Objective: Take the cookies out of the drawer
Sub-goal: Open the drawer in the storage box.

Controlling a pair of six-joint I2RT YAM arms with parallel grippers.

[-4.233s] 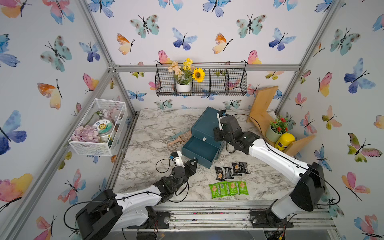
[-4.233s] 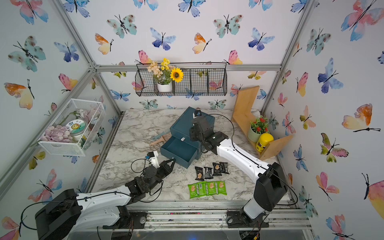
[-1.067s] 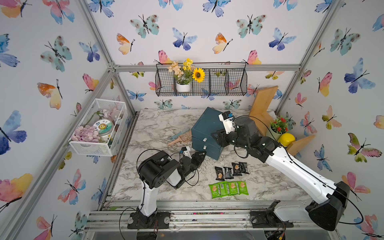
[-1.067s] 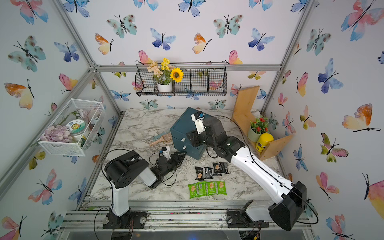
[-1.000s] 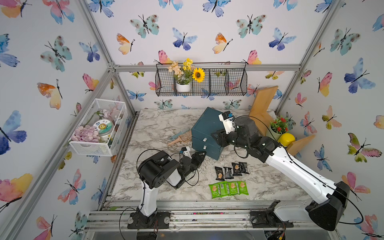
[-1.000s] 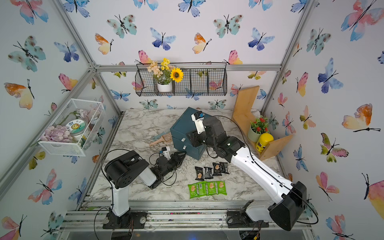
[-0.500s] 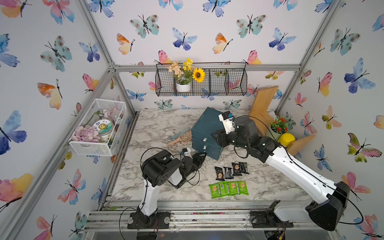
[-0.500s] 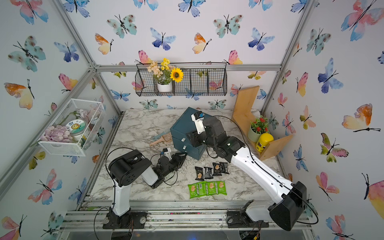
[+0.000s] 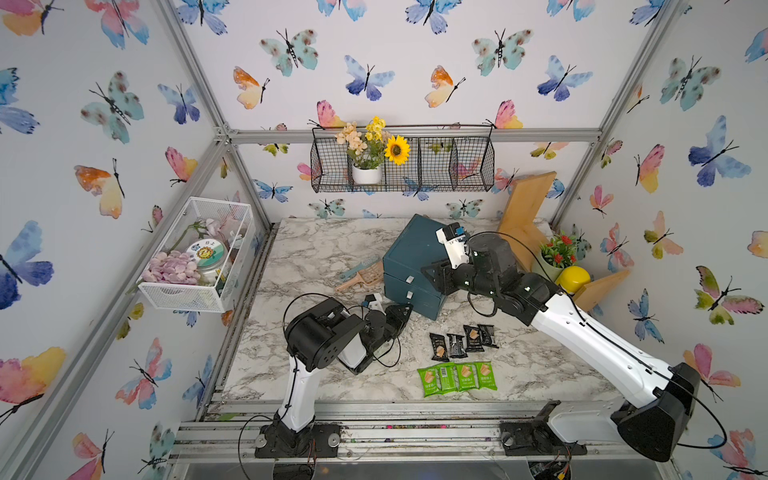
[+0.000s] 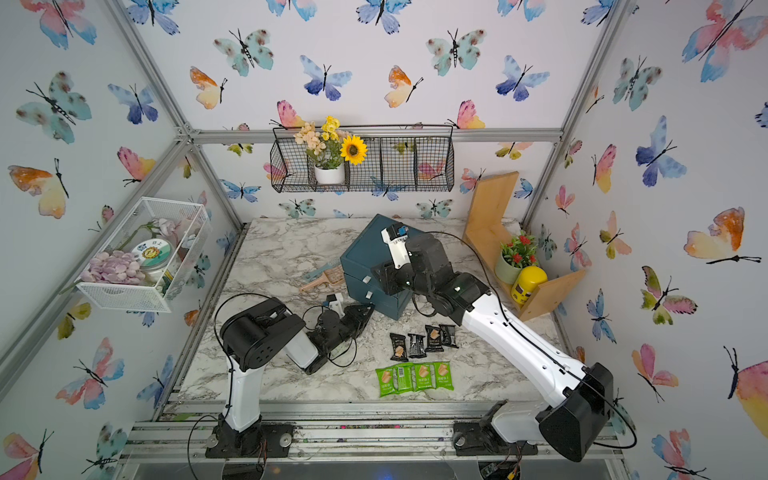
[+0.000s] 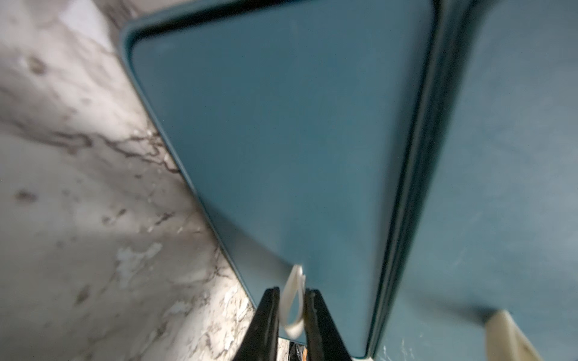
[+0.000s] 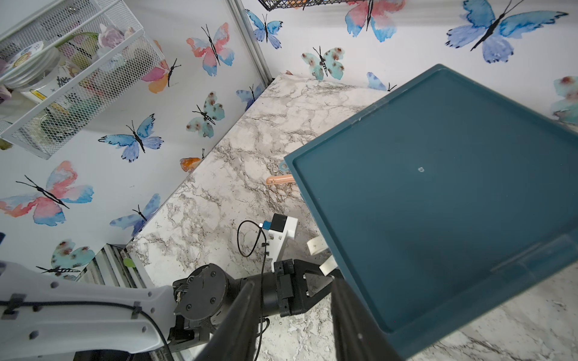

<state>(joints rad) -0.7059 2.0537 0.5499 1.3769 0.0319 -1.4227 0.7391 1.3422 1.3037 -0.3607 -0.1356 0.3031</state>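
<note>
Cookies (image 9: 465, 376) lay in two rows on the table (image 9: 316, 257), outside the drawer (image 11: 281, 140), at about 4 o'clock from the left gripper (image 9: 404, 309) in both top views. Only the left wrist view showed its jaws pinched on the white pull tab (image 11: 292, 300). Right gripper (image 12: 294, 281) stood half apart, gripping nothing.

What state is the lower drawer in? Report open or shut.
Shut. In a top view the lower drawer sits flush with the cabinet front; the left end effector pinches its white pull tab.
</note>
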